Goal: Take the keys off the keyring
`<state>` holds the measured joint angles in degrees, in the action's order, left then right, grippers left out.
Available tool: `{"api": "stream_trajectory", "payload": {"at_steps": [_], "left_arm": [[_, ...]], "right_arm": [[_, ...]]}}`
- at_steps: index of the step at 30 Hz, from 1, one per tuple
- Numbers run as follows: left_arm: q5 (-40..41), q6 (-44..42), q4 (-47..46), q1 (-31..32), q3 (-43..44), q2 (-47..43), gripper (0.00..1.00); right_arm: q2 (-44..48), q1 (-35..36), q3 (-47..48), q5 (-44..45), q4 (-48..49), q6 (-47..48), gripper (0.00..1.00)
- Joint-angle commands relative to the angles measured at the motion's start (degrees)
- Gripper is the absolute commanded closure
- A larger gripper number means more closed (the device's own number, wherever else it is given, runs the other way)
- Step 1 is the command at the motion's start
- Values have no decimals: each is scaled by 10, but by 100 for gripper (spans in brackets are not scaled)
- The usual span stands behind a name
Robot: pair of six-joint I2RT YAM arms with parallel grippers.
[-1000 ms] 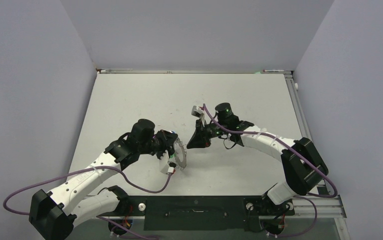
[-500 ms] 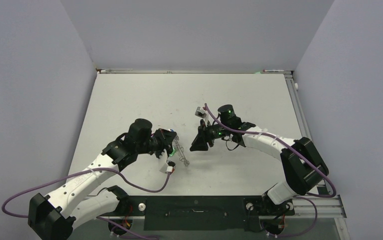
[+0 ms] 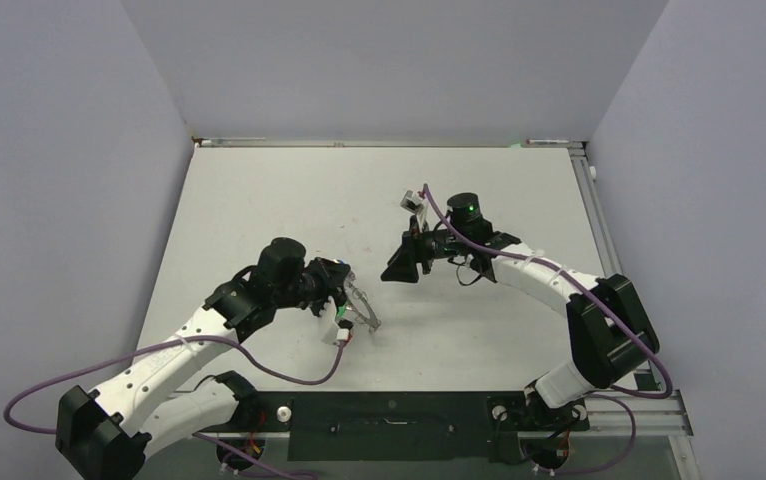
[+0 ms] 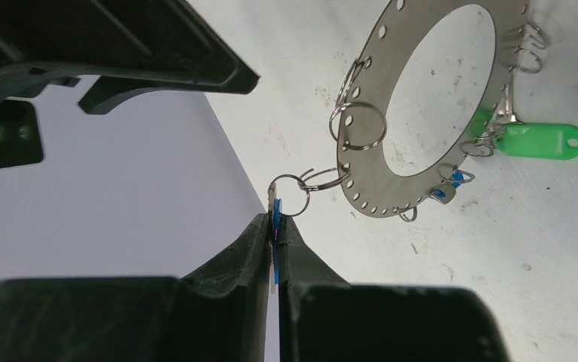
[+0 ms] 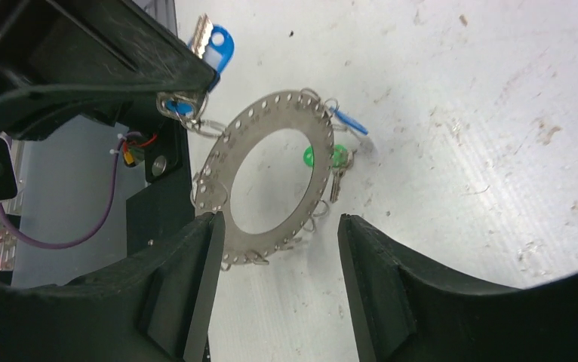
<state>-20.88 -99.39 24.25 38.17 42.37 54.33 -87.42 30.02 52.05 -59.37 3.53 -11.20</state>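
The keyring (image 4: 380,188) is a flat silver disc with a wide hole and wire loops round its rim. It hangs tilted just over the table from one loop. That loop carries a blue key (image 4: 276,219), and my left gripper (image 4: 275,226) is shut on this key. A green key (image 4: 540,141) and one small blue key (image 4: 456,179) hang at the far rim. In the top view the keyring (image 3: 361,306) sits right of my left gripper (image 3: 345,290). My right gripper (image 5: 278,222) is open and empty, with the keyring (image 5: 318,181) just beyond its fingertips.
White table (image 3: 259,210) enclosed by grey walls on three sides. The right arm (image 3: 559,285) bends in from the right. A black rail (image 3: 389,425) runs along the near edge between the arm bases.
My right gripper has opened and drawn back up and to the right, away from the keyring. The ring has swung only a little in the top view, still hanging from the left gripper.
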Motion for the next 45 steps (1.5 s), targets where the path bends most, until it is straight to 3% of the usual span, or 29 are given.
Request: {"api": "stream_trajectory", "payload": {"at_steps": [1,13,21,25,35,45], "left_arm": [[10,40,17,5,51,11,100],[-64,15,-104,4,-29,-50,100],[-75,-21,-118,4,-49,-62,100],[-37,-8,-51,7,-13,-40,100],[26,115,53,22,89,22,100],[73,261,136,34,174,80,100]], "right_arm": [[32,-11,50,-8,12,9,42],[10,-23,35,-78,121,16,41],[16,-7,36,-93,94,56,37],[29,6,40,-53,39,84,38],[50,-14,102,-14,-110,126,42],[58,-22,84,-42,-71,76,47]]}}
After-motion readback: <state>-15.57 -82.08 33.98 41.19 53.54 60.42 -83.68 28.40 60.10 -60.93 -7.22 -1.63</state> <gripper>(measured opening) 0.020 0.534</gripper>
